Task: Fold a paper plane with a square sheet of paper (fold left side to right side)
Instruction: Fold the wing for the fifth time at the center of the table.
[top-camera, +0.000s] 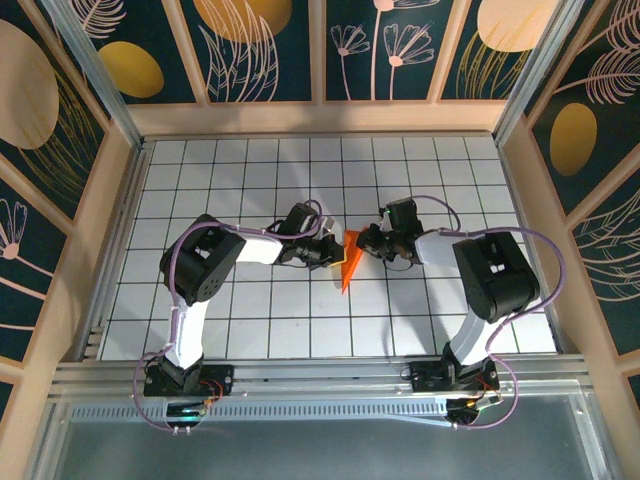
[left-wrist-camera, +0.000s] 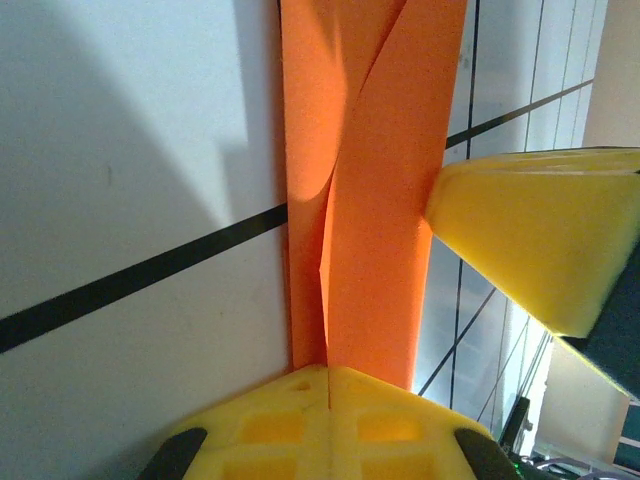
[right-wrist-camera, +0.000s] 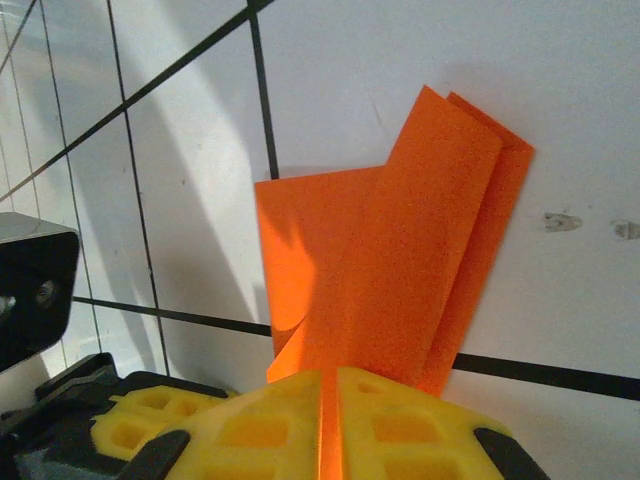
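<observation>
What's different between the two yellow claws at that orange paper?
The left gripper reaches in from the left, the right gripper from the right. The left gripper's camera sees the orange paper as a long narrow strip; the right gripper's sees broader, stepped layers. Shared: both are yellow-tipped and at the paper.

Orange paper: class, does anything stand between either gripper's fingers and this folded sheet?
Nothing visible does. The left gripper and the right gripper are each directly at the orange paper, which shows between the right one's slightly open fingers.
</observation>
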